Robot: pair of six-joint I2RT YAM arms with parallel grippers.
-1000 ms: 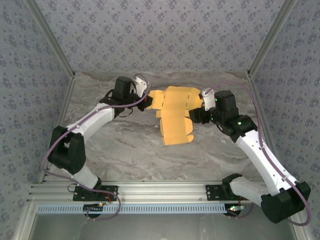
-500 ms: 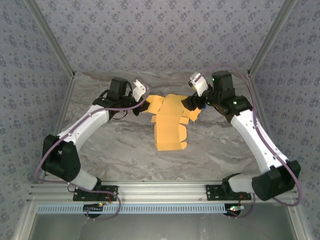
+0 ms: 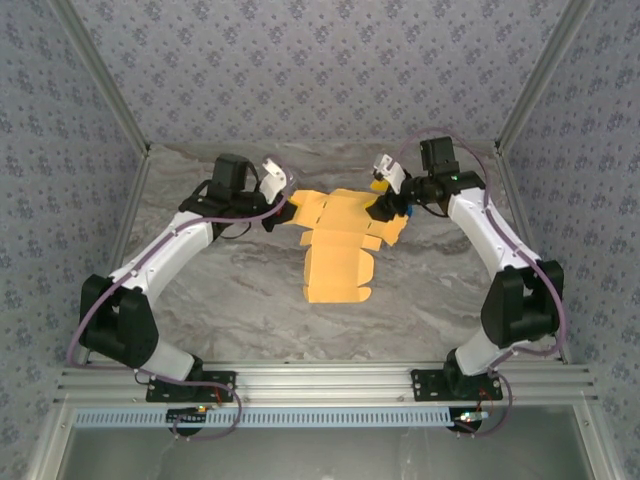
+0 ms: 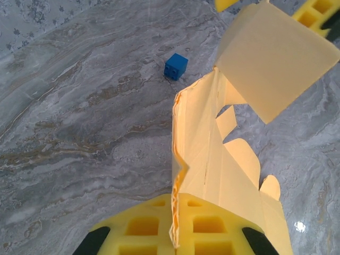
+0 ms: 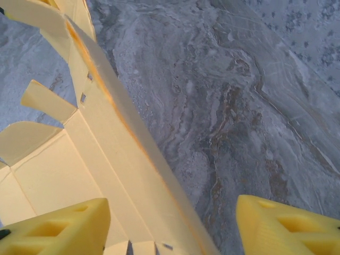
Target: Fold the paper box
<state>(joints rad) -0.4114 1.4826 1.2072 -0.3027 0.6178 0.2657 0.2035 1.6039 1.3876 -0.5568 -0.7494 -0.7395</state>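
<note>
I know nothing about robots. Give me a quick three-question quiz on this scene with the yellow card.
1. True or false: the left arm's jaws are shut on the paper box.
2. What colour is the small cube lying on the table? A red, B blue, C green.
3. Fill in: the right arm's jaws stand ____, one on each side of the card's edge.
Key: 1 true; 2 B; 3 open.

The paper box [image 3: 337,245] is thin, matt yellow-orange card, smooth with soft creases. The left fingers [image 4: 143,228] and right fingers [image 5: 53,228] look like matt moulded plastic with a recessed grid. The table [image 3: 230,300] has a smooth marble-look finish with a faint sheen. The blue cube [image 4: 175,66] is probably plastic. The frame rail [image 3: 300,380] is pale ribbed metal.
</note>
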